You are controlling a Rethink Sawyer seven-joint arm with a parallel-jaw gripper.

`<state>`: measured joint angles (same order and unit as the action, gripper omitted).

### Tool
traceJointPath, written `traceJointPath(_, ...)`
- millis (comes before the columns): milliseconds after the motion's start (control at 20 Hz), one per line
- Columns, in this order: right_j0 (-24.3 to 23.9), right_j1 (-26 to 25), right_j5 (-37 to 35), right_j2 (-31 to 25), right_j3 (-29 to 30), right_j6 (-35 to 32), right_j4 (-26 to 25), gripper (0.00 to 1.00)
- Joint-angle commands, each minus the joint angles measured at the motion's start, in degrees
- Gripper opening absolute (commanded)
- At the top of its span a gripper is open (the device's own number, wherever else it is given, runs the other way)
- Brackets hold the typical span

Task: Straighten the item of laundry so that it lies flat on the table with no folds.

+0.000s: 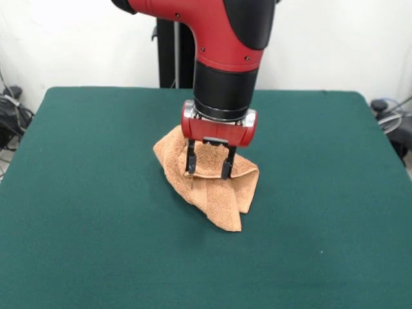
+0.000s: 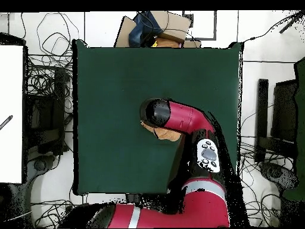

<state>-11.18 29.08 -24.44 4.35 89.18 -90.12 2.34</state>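
Working step: the jaws hovered above the crumpled towel, so by the look of it the grasp-and-spread stage was in hand, with flattening not yet done
Jaws: fully open, the two black fingers set apart and held above the cloth; they were not pinching it
Towel: bunched in a heap near the middle of the counter, folded over itself, one pointed corner trailing toward the camera in the front view
Overhead: only a small tan patch of towel showed beside the wrist, the arm covering the rest
Next move: probably lowering and closing on the cloth, then lifting and dragging outward so the layers could fall open; a low pull would likely serve better than a high one
Surroundings: cables and equipment lay off the counter's edges, a cardboard box beyond the far edge in the overhead view
Obstacles: nothing else rested on the green cloth; the towel's own doubled layers were the main hindrance
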Motion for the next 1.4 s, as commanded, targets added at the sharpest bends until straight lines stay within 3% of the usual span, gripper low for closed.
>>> traceJointPath(50, 0.48, 3.58, 4.91, -3.27, 8.97, -12.95, 1.6, 1.0)
traceJointPath(300, 0.05, 5.75, 5.54, -3.52, 12.07, -12.23, 1.31, 1.0)
traceJointPath(850, -2.11, 5.02, 8.81, -4.68, 14.65, -10.36, 0.22, 1.0)
traceJointPath(1400, -3.95, 2.16, 9.52, -5.66, 12.07, -8.1, -0.6, 1.0)
